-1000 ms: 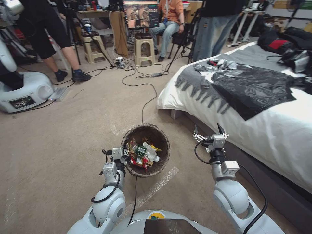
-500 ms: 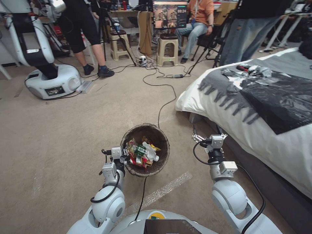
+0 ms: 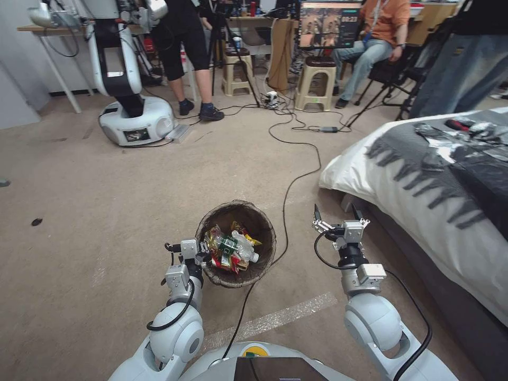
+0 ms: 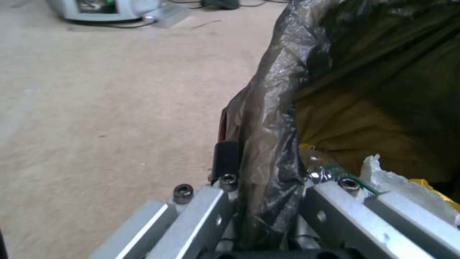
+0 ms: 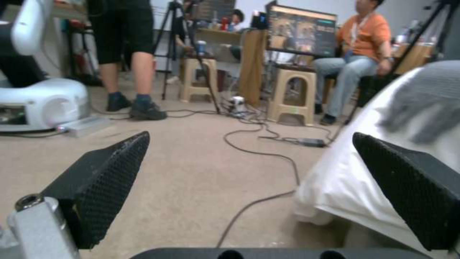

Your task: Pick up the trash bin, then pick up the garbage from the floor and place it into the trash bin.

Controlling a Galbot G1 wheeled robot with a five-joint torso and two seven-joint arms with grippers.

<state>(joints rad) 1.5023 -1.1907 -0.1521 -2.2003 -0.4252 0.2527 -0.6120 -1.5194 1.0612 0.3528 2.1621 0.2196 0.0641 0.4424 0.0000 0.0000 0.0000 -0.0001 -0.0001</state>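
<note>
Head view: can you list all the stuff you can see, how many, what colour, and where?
bin: one, dark bag over its rim, on the carpet between the arms.
garbage: one mixed heap, red, green, yellow and white, inside the bin.
cable: one, black, running across the carpet past the bin.
bed: one, white, to the right.
blanket: one, grey with fringe, on the bed.
plastic sheets: a heap, black and silver, on the blanket.
other robot: one, white, far left.
stools: two, tan, at the back.
screen: one, at the back.
left gripper: one, silver, jaws shut on the bin's left rim.
right gripper: one, silver and black, jaws open, beside the bed.
</note>
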